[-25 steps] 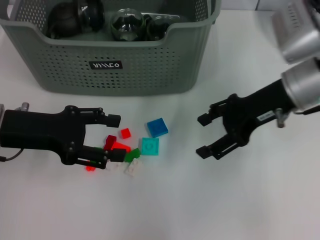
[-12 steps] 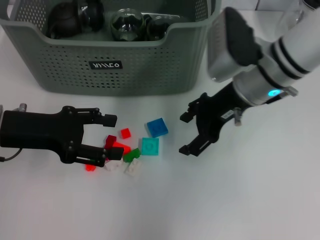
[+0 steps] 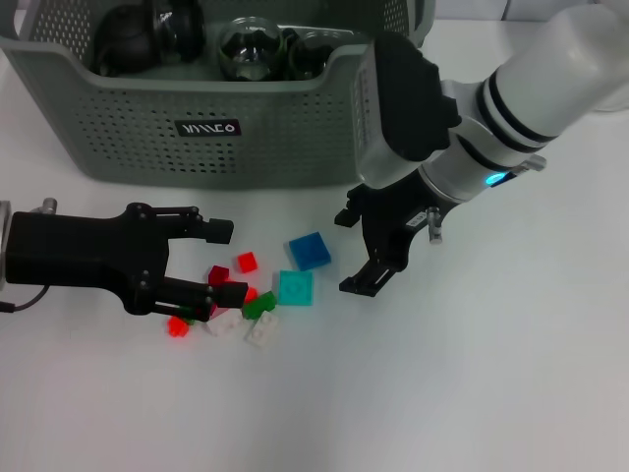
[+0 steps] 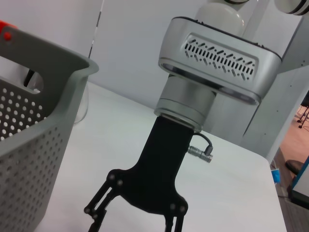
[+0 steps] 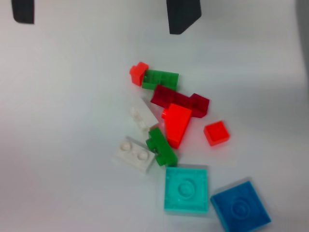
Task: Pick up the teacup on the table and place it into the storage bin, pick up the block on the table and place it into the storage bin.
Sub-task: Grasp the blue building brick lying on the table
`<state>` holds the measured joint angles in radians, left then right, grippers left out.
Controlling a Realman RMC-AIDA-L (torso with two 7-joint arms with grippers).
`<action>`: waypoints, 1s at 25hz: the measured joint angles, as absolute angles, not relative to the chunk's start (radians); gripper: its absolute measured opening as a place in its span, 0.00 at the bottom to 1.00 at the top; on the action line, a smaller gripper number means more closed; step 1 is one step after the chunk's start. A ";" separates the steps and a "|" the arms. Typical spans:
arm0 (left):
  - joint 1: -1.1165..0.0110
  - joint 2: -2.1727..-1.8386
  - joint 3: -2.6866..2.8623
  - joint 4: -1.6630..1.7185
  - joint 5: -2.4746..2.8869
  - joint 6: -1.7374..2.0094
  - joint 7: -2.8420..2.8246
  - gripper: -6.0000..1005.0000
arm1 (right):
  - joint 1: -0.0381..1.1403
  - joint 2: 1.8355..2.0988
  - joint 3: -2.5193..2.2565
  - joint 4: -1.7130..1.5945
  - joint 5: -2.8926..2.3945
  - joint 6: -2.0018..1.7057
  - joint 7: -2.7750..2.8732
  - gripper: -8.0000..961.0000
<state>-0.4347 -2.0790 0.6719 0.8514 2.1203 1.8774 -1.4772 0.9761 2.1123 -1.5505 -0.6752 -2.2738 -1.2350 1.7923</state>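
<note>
1. Head view: storage bin standing at the far side of the white desk, black label facing forward, dark round glassy items lying inside.
2. Scattered just in front of the bin: a loose cluster of small blocks, among them a blue square block, a teal square block, a small red block, a green block and white blocks.
3. Left gripper held well above the desk on the left, fingers spread wide, pointing toward the cluster; lower fingertip high above the red and dark red pieces, upper fingertip apart from them, nothing pinched.
4. Right gripper reaching down from the right beside the bin's front corner, fingers spread, tips just beside the blue and teal blocks, holding nothing.
5. Right wrist view: same cluster seen from above, teal block and blue block side by side, a red wedge touching a dark red piece.
6. Left wrist view: right gripper seen across the desk, fingers apart, bin wall at the side.
</note>
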 joint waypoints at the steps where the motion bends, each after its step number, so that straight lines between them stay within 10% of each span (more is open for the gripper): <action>1: -0.435 -2.079 0.672 0.851 2.119 1.877 -1.478 0.87 | 0.979 2.112 -1.562 -0.675 -2.274 -1.224 1.791 0.97; 25: -0.443 -2.089 0.667 0.851 2.115 1.867 -1.513 0.87 | 1.011 2.114 -1.751 -0.691 -2.221 -1.080 1.741 0.97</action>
<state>-0.4427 -2.0894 0.6671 0.8513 2.1153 1.8671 -1.5126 1.0113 2.1138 -1.7507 -0.6905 -2.2214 -1.0798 1.7405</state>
